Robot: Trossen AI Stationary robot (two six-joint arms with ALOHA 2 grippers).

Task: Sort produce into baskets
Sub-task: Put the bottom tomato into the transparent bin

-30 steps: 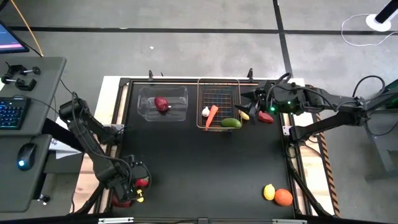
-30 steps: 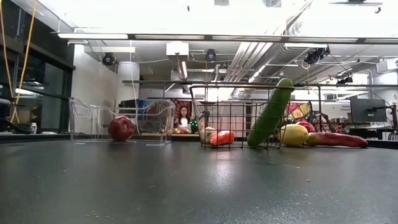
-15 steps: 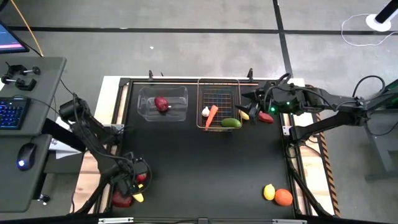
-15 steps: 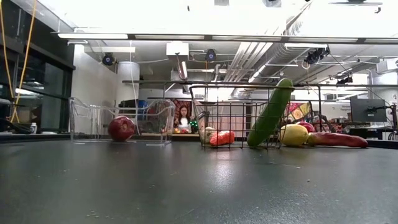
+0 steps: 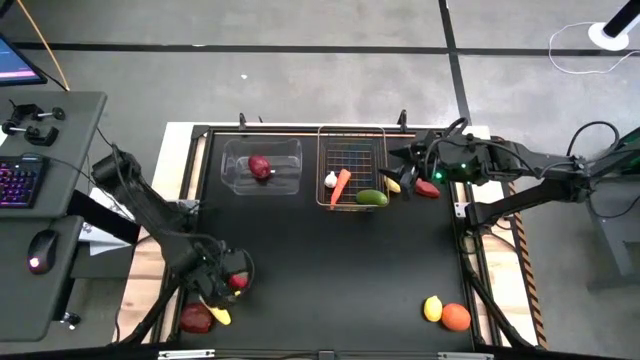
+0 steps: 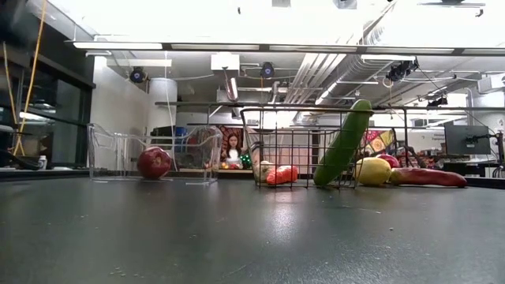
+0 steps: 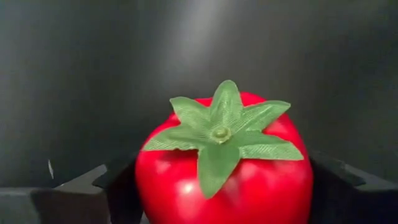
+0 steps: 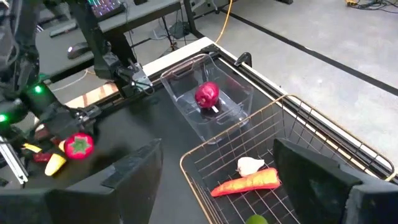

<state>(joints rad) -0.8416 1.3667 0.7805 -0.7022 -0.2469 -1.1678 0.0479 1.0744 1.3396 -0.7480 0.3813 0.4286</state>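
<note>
My left gripper [image 5: 232, 283] is near the table's near left corner, shut on a red toy tomato [image 7: 224, 168] with a green leaf cap. My right gripper [image 5: 405, 166] is open and empty, just right of the copper wire basket [image 5: 352, 150]. The basket holds a white garlic [image 5: 330, 180], a carrot [image 5: 341, 185] and a green cucumber [image 5: 371, 198] that leans on its wall. The clear bin [image 5: 262, 150] holds one red apple [image 5: 260, 166]. My left gripper pinches the tomato between its two fingers, one on each side [image 7: 140, 186] of its red body, below the leaf cap. The leaf cap faces up. Whether the tomato is clear of the table, I cannot tell.
A red fruit [image 5: 196, 318] and a yellow banana [image 5: 220, 316] lie at the near left corner. A lemon [image 5: 432, 308] and an orange [image 5: 456, 317] lie near right. A yellow fruit [image 5: 393, 185] and a red one [image 5: 428, 188] lie right of the basket.
My left gripper has gone toward the table's right and a little toward its far edge, carrying the tomato away from the red fruit and banana at the near left corner. My right arm has kept still.
</note>
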